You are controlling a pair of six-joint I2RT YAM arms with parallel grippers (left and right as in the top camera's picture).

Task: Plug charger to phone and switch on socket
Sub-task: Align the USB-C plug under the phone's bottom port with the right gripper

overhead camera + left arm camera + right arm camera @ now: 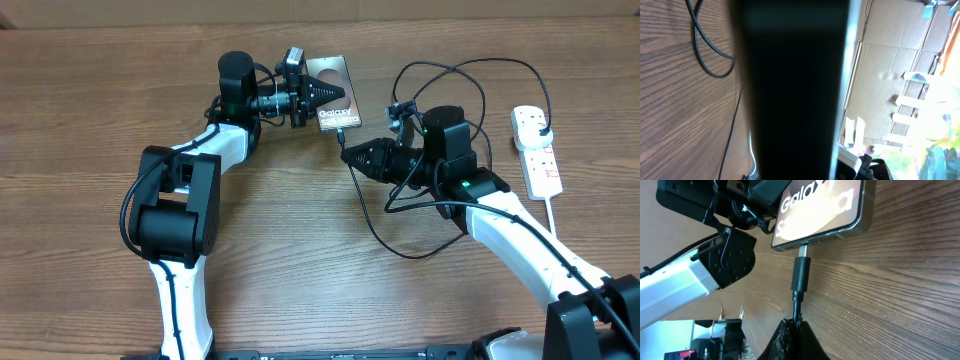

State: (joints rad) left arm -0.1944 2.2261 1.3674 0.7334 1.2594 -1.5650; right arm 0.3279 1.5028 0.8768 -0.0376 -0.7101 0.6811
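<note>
The phone [334,92] is held up over the table at the back centre, its "Galaxy" lettering showing. My left gripper [318,92] is shut on the phone's left edge; in the left wrist view the phone [790,90] fills the middle as a dark slab. My right gripper [352,153] is shut on the charger cable [797,307] just behind its black connector [801,275]. The connector's metal tip sits at the phone's bottom port [803,247]. The cable loops [440,75] behind my right arm. The socket [536,150] lies at the right, with a black plug in it.
The socket's thick white cord [555,225] runs toward the front right under my right arm. Cable loops lie on the wood [705,45] between the arms. Cardboard boxes [890,65] stand beyond the table.
</note>
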